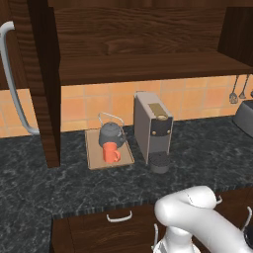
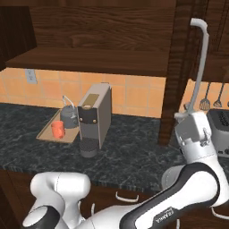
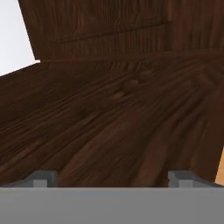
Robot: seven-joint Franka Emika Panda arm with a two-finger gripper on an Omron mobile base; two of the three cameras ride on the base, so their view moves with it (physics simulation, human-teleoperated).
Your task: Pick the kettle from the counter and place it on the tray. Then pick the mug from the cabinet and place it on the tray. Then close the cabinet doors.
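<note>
The dark grey kettle (image 1: 111, 133) (image 2: 68, 117) and the orange-red mug (image 1: 111, 152) (image 2: 57, 129) both stand on the tan tray (image 1: 92, 157) (image 2: 46, 134) on the dark counter (image 1: 197, 163). The cabinet (image 1: 143, 44) stands wide open, its shelf bare. Its left door (image 1: 42, 84) juts out with a silver handle (image 1: 12, 79). My hand is raised beside the lower end of the right door (image 2: 181, 67), by its handle (image 2: 201, 62). In the hand view my gripper (image 3: 112, 178) is open, its fingertips (image 3: 41, 178) wide apart, close to dark wood.
A tall grey coffee machine (image 1: 153, 128) (image 2: 94, 114) stands just right of the tray. A toaster (image 1: 244, 116) (image 2: 219, 129) sits at the far right, with utensils (image 1: 237, 89) hanging on the orange tiled wall. Drawers with small handles (image 1: 119, 216) run below the counter.
</note>
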